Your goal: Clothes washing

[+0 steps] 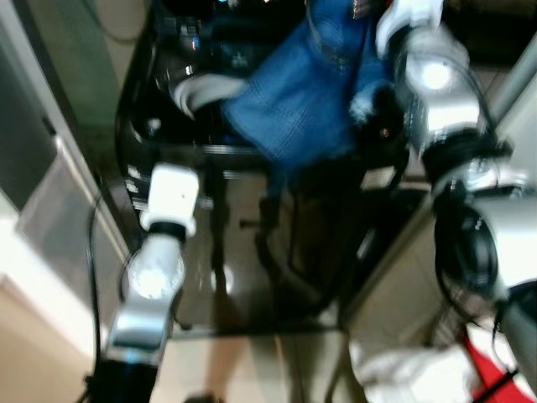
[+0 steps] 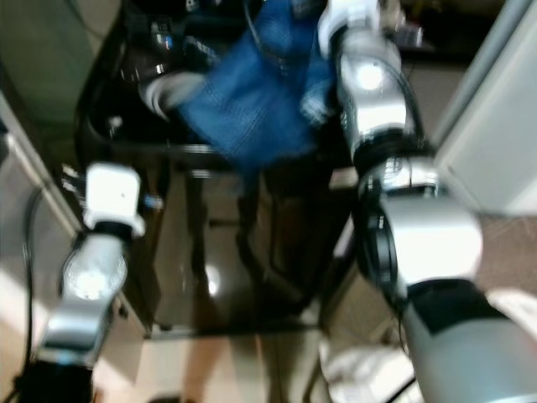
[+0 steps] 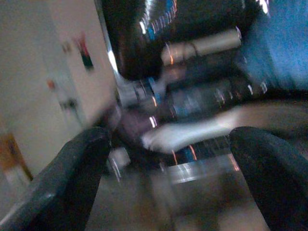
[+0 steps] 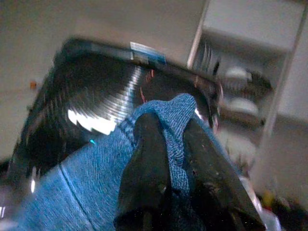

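Observation:
A blue denim garment [image 1: 294, 101] hangs over the black washing machine [image 1: 151, 126], which stands in front of me. My right gripper [image 4: 168, 125] is shut on a fold of the denim garment [image 4: 96, 192], and the machine's dark ribbed lid [image 4: 96, 96] lies behind it. The right arm [image 1: 436, 75] reaches up over the machine's right side. My left gripper [image 3: 168, 144] is open and empty, its fingers [image 3: 82, 168] spread wide. The left arm [image 1: 155, 277] sits low at the machine's front left. A pale grey tube-like thing [image 1: 205, 88] lies at the machine's left rim, beside the denim.
A pale wall or cabinet [image 1: 33, 168] runs close along my left, with a dark cable [image 1: 92, 277] hanging beside it. White cloth [image 1: 411, 374] and something red [image 1: 495, 369] lie on the floor at my lower right. White shelves with dishes [image 4: 240, 86] stand beyond the machine.

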Robot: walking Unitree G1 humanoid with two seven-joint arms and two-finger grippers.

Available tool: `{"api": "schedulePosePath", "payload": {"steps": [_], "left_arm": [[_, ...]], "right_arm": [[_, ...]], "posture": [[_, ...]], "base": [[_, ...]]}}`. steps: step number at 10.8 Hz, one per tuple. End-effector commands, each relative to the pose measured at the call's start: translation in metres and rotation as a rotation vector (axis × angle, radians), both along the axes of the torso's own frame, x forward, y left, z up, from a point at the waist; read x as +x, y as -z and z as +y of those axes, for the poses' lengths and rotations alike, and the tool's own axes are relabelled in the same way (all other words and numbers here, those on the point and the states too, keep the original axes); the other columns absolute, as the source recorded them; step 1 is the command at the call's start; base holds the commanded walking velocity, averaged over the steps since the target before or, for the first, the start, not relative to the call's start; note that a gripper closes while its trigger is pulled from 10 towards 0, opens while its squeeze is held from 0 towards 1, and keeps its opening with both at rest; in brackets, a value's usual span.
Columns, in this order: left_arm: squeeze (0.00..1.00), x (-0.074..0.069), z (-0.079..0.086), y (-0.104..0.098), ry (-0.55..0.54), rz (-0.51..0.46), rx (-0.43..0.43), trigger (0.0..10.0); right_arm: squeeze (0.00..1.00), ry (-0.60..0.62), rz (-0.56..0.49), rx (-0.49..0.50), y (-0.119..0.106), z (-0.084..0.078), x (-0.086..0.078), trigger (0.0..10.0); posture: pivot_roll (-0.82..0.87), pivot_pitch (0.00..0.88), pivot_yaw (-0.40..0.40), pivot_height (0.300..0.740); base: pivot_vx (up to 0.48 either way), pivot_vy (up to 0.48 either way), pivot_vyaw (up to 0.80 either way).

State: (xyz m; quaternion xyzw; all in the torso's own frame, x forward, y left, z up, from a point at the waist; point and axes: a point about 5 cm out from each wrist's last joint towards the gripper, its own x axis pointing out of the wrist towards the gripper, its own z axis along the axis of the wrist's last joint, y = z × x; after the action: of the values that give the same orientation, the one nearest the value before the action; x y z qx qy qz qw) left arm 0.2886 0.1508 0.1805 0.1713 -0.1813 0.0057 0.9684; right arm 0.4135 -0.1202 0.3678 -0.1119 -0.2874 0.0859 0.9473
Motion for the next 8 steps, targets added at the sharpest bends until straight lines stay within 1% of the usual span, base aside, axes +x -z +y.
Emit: {"api": "schedulePosePath", "payload": {"steps": [1,2,3,4,5,6,7,8], "left_arm": [[0.00,-0.002,-0.011,-0.024,0.054,-0.080,0.051,10.0],[0.00,-0.002,-0.013,-0.031,0.062,-0.103,0.062,10.0],[0.00,-0.004,-0.018,-0.044,0.072,-0.149,0.054,10.0],[0.00,-0.006,-0.020,-0.050,0.088,-0.163,0.038,10.0],[0.00,-0.009,-0.022,-0.053,0.108,-0.168,0.034,10.0],[0.00,-0.011,-0.021,-0.052,0.121,-0.158,0.024,10.0],[0.00,-0.016,-0.019,-0.052,0.117,-0.148,0.024,10.0],[0.00,-0.017,-0.018,-0.053,0.116,-0.147,0.025,10.0]], "right_arm": [[0.00,-0.004,-0.025,-0.017,-0.013,0.009,-0.002,10.0],[0.00,0.005,-0.005,-0.008,-0.013,0.010,0.000,10.0],[0.00,0.003,0.023,0.002,-0.013,0.012,0.001,10.0],[0.00,0.015,0.037,-0.012,-0.010,0.015,0.002,10.0],[0.00,0.048,0.095,-0.020,0.004,0.015,0.006,10.0],[0.00,0.078,0.160,-0.013,0.023,0.013,0.010,10.0],[0.00,0.105,0.244,-0.021,0.049,0.012,0.013,10.0],[0.00,0.104,0.274,0.003,0.057,0.011,0.013,10.0]], "posture": [[0.09,0.000,-0.077,0.740],[0.09,0.000,-0.080,0.740],[0.12,0.000,-0.087,0.740],[0.12,0.000,-0.087,0.740],[0.13,0.000,-0.094,0.740],[0.15,0.000,-0.100,0.740],[0.18,0.000,-0.108,0.740],[0.19,0.000,-0.108,0.740]], "base": [[0.480,0.000,0.00],[0.352,0.000,0.00],[0.000,0.000,0.00],[0.000,0.000,0.00],[0.000,0.000,0.00],[0.000,0.000,0.00],[0.000,0.000,0.00],[0.000,0.000,0.00]]}}
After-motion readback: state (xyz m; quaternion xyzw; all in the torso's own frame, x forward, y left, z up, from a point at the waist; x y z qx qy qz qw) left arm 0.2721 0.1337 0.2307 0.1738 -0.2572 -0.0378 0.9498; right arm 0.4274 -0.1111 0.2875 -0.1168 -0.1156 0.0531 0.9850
